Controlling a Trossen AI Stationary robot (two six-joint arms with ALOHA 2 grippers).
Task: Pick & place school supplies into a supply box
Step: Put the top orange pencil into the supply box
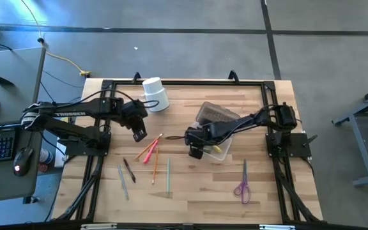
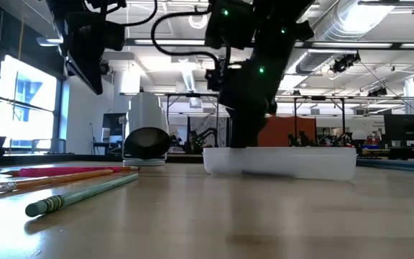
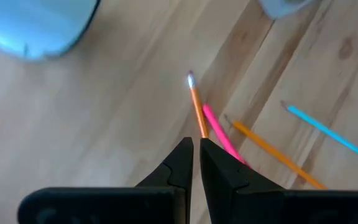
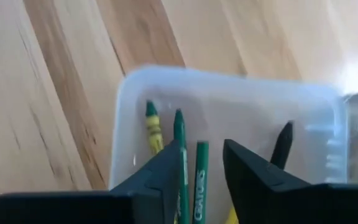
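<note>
The supply box [image 1: 221,152] is clear plastic and lies right of the table's middle; its rim [image 4: 229,84] shows in the right wrist view. Inside it lie green crayons [image 4: 201,177], a yellow-green one [image 4: 152,127] and a dark pen [image 4: 283,144]. My right gripper [image 4: 204,165] hangs open just over the box's near end, a finger on either side of a green crayon. My left gripper [image 3: 196,158] is slightly open and holds nothing. It hovers above an orange pencil [image 3: 196,106] and a pink one [image 3: 219,134] that lie on the table.
A white cup [image 1: 156,94] stands upright at the back. More pencils [image 1: 154,167], a green one [image 1: 168,176], grey and dark pens [image 1: 125,176] and purple scissors [image 1: 243,185] are scattered toward the near edge. The box's dark panel [image 1: 217,114] sits behind it.
</note>
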